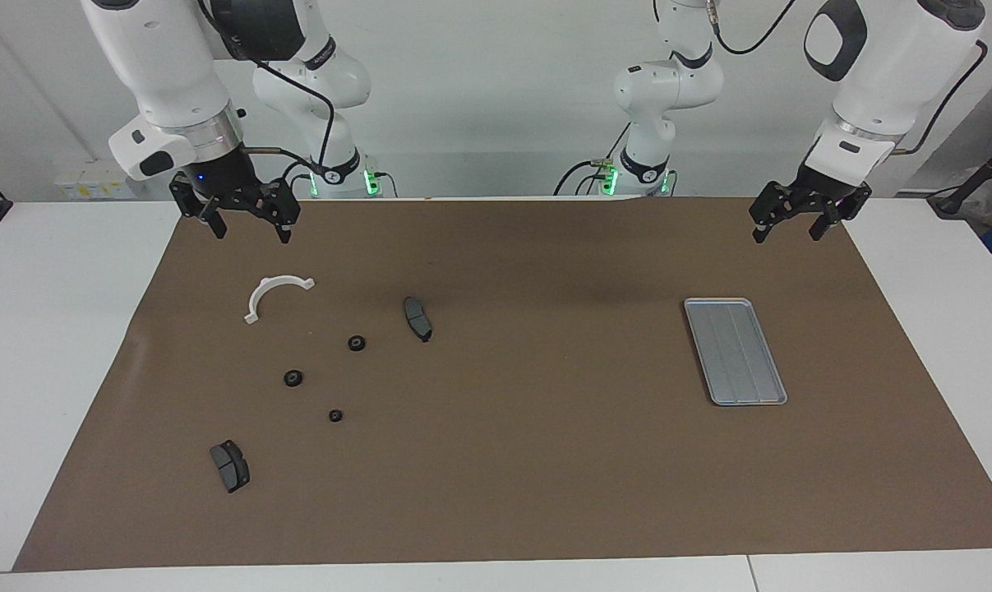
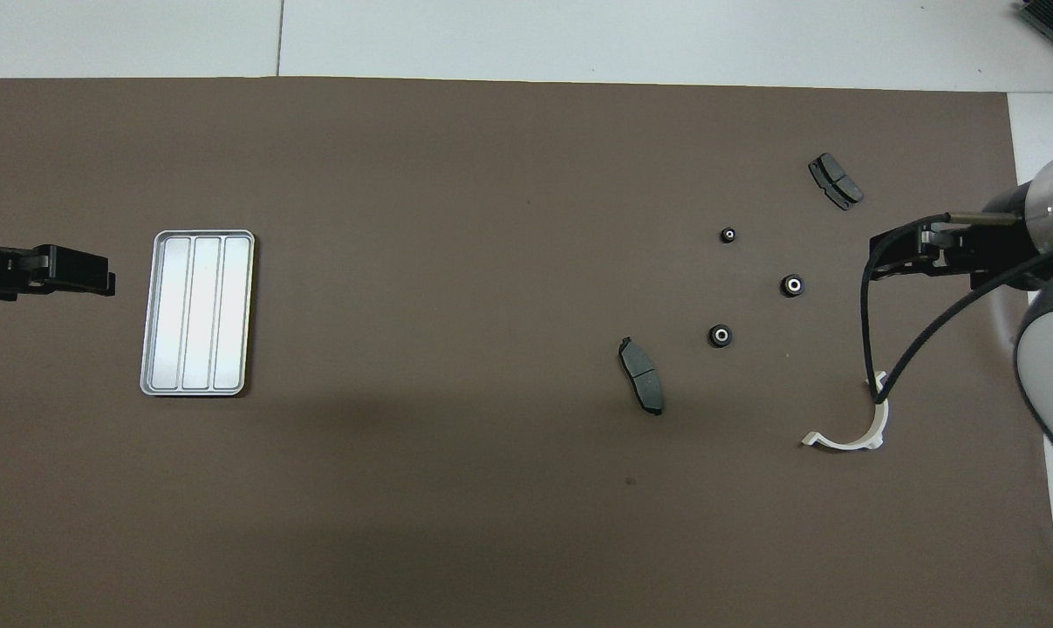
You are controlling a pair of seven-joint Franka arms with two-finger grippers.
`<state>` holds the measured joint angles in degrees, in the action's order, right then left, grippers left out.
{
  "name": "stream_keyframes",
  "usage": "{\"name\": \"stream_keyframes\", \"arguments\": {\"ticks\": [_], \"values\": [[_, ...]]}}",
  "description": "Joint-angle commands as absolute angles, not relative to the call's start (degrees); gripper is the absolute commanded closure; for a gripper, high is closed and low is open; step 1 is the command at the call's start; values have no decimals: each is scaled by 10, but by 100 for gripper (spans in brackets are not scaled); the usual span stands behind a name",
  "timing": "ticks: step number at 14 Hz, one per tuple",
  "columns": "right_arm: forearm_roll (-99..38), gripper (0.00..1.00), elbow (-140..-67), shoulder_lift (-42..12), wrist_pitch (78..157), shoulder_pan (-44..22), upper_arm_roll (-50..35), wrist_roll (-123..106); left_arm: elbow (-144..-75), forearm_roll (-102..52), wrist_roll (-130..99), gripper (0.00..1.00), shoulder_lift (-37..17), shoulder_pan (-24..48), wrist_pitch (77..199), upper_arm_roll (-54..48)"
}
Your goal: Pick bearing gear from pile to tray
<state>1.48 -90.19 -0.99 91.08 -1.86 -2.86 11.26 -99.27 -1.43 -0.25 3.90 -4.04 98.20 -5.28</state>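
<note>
Three small black bearing gears [image 1: 357,343] [image 1: 293,378] [image 1: 335,415] lie loose in the pile toward the right arm's end of the brown mat; in the overhead view they are gears [image 2: 720,335] [image 2: 792,285] [image 2: 728,234]. Around them lie two dark grey brake pads [image 1: 417,318] [image 1: 230,465] and a white curved bracket [image 1: 275,294]. The silver ridged tray [image 1: 734,351] [image 2: 198,312] sits toward the left arm's end with nothing in it. My right gripper [image 1: 251,234] [image 2: 875,262] hangs open over the mat's edge by the bracket. My left gripper [image 1: 787,236] [image 2: 107,281] hangs open over the mat's edge by the tray, holding nothing.
The brown mat [image 1: 545,460] covers most of the white table [image 1: 52,345]. A wide stretch of bare mat lies between the pile and the tray. A black cable [image 2: 866,331] from the right arm hangs over the bracket [image 2: 849,436] in the overhead view.
</note>
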Motion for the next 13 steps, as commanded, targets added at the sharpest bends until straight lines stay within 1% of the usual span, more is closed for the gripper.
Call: {"name": "stream_keyframes", "arguments": {"ticks": [1,10,13], "values": [[6,0,-914,0,905,-13,-31,99,-992,-18,-1,0,46,-44,979,-54],[4,0,-919,2,916,11,-25,92,-992,-18,-1,0,46,-44,979,-54],[4,0,-960,14,954,25,-26,70,-992,-18,-1,0,46,-44,979,-54]]}}
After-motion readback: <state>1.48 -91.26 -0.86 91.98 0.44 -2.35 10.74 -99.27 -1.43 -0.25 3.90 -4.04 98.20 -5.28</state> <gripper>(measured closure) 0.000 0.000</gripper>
